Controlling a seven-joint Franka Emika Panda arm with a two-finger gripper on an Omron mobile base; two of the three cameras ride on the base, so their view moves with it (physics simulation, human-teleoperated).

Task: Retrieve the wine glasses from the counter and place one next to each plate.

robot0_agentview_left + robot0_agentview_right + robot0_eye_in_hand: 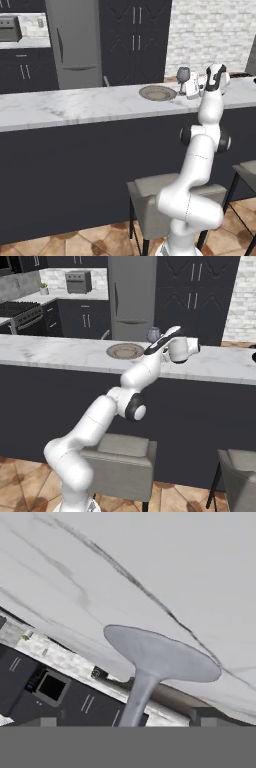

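The small greyish-purple stemmed wine glass (183,75) is standing upright on the white grey-veined marble counter (75,105), just beside the shallow round dark-rimmed plate (157,92) (foot flat in hand view); the gripper (189,85) is sitting released around its stem.

Grey fridge (75,42), dark cabinets (134,40), white brick wall (210,35), terracotta floor tiles (65,245).

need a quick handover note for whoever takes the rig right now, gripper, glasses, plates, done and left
Gripper: at the wine glass; whether its jaws are open or shut cannot be told.
Wine glass: upright, foot on the marble counter, just right of the plate.
Done: this glass appears placed next to its plate.
Left: back the hand away without tipping the glass, then find the second glass and the other plate.
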